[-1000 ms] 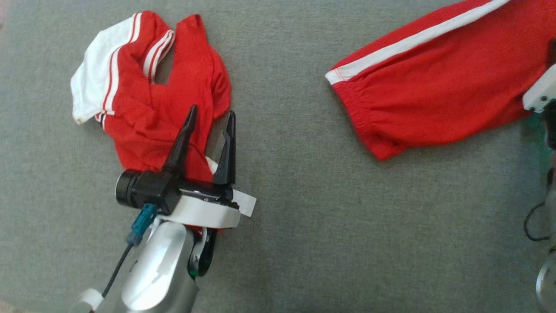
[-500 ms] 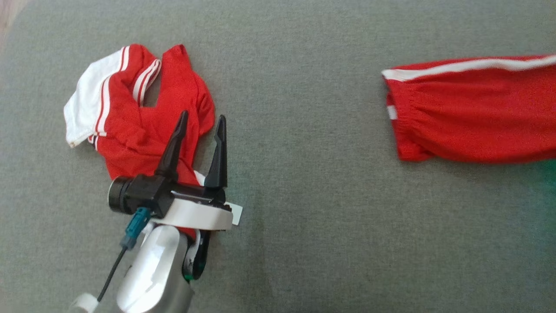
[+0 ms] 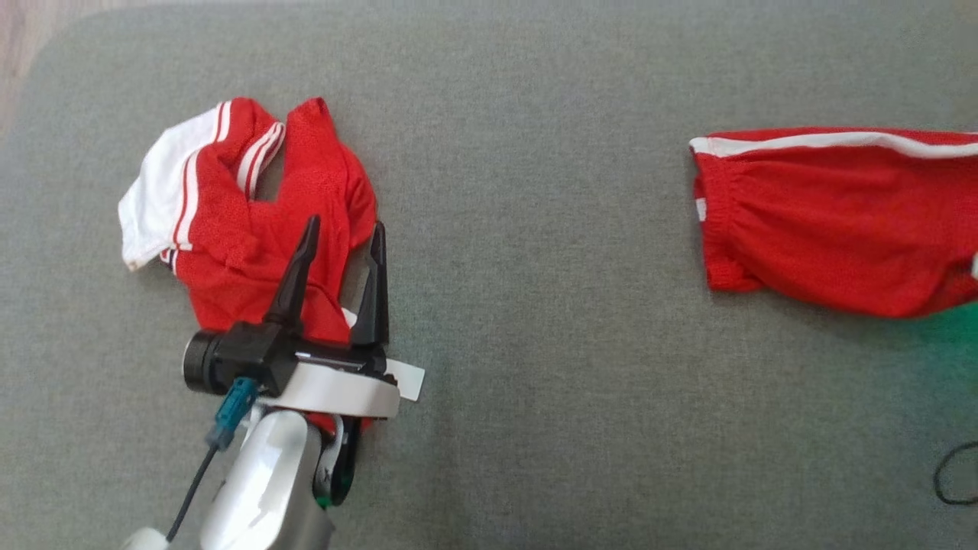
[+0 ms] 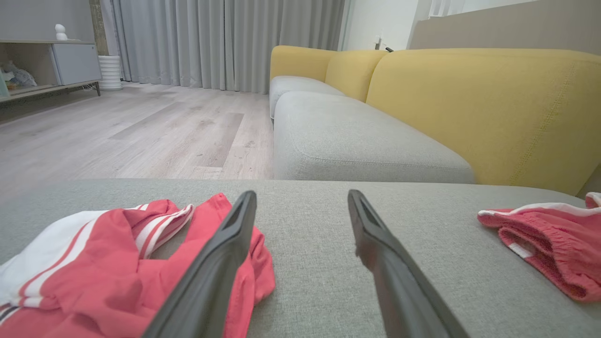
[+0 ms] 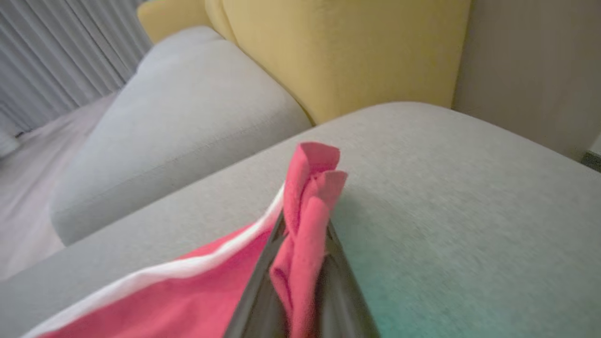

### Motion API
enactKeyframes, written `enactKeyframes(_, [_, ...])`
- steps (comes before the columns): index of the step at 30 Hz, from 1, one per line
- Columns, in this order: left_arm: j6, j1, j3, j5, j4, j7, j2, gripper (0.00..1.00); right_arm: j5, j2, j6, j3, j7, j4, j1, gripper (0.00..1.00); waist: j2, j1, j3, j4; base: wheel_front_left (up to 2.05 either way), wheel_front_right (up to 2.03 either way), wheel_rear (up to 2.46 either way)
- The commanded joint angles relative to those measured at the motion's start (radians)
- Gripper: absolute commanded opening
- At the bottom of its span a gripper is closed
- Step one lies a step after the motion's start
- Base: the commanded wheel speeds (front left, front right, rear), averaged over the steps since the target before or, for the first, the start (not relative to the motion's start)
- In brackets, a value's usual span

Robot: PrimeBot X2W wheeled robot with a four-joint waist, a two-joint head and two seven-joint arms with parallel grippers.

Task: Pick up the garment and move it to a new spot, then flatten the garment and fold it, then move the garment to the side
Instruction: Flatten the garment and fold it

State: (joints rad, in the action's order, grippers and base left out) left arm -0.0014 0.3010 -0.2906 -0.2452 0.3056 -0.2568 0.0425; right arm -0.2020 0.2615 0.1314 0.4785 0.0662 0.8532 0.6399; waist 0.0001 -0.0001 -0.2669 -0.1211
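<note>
Red white-striped garment (image 3: 833, 221), grey cushion (image 3: 535, 321)

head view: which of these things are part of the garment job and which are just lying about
In the job:
red garment with white stripe, pinched in the right gripper
grey cushion under it

Lying about:
crumpled red and white garment, under the open left gripper, not gripped
black cable

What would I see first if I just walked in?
A crumpled red-and-white garment lies at the left of the grey cushion, with the open left gripper over its edge. At the right lie red shorts with a white stripe, one end bunched in the shut right gripper.
</note>
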Motion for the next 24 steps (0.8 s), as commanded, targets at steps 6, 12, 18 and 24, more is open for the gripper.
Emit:
enactKeyframes(6, [-0.002,-0.010,0.034,0.010,-0.019,-0.005,0.008,1.00,-0.140,-0.029,-0.001,-0.167,0.023,-0.156,-0.022,0.00,-0.0001,0.0001,0.066,0.005,0.00,0.00,0.00])
enactKeyframes(12, [-0.002,-0.029,0.036,0.010,-0.010,-0.005,0.008,1.00,-0.311,-0.063,-0.001,-0.382,-0.004,-0.328,-0.102,0.00,-0.0001,0.0001,0.113,-0.005,0.00,0.00,0.00])
enactKeyframes(18, [-0.003,-0.046,0.041,0.007,-0.005,-0.005,0.008,1.00,-0.377,-0.074,-0.001,-0.524,-0.009,-0.366,-0.130,0.00,-0.0001,0.0001,0.134,-0.029,0.00,0.00,0.00])
enactKeyframes(24, [-0.003,-0.060,0.051,0.013,-0.003,-0.005,0.008,1.00,-0.389,-0.064,-0.001,-0.680,-0.017,-0.320,-0.150,0.00,-0.0001,0.0001,0.145,-0.050,0.00,0.00,0.00])
